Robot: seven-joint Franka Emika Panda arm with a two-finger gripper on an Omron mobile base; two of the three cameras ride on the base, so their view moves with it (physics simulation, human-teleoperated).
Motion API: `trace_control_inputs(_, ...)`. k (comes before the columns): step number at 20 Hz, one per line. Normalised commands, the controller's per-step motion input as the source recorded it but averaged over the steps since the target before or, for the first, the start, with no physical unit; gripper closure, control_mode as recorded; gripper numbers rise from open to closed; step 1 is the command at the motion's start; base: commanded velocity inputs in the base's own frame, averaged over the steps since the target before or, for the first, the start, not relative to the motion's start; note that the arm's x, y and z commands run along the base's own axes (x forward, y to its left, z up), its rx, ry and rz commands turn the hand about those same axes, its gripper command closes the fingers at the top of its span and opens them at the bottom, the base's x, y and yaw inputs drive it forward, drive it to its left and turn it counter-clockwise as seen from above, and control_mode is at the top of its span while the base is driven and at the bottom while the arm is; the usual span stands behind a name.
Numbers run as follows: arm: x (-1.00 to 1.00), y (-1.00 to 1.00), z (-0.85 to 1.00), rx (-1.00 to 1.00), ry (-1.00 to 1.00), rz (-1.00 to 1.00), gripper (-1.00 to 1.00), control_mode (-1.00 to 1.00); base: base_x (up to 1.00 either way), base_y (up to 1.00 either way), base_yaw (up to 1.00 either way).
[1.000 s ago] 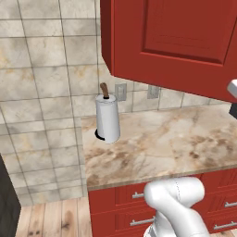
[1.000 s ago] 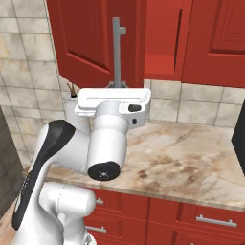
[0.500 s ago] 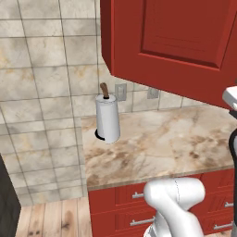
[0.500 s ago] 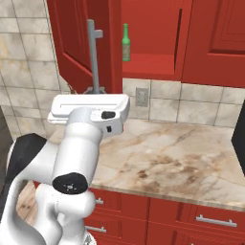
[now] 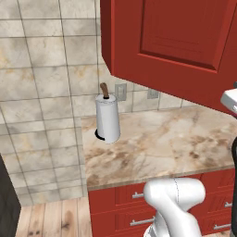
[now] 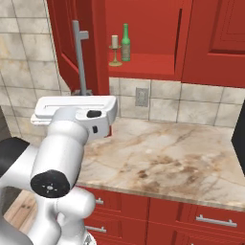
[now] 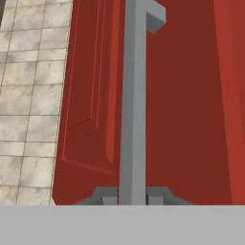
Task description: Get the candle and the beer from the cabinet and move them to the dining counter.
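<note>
Your jaws are clamped on the cabinet (image 6: 143, 33) door's handle (image 7: 132, 100) — door swung open — with the candle (image 6: 115, 49) and beer (image 6: 126, 43) side by side on its shelf.

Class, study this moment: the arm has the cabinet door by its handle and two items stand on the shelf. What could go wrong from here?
1. The gripper, shut on the long silver bar handle, may slip off it.
2. The cream candle on its brass holder and the green glass beer bottle stand close together; reaching for one could topple the other.
</note>
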Motion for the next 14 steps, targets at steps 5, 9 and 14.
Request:
trace_control_inputs(5,-0.10,0.14,-0.01,0.00,0.01,0.01,-1.00,-1.00,0.00,0.00,0.00)
trace_control_inputs(9,0.00,0.00,0.00,0.00,0.00,0.00,-1.00,-1.00,0.00,0.00,0.00)
trace_control_inputs(14,-0.35,-0.04,0.00,0.00,-0.02,0.01,-1.00,-1.00,0.00,0.00,0.00)
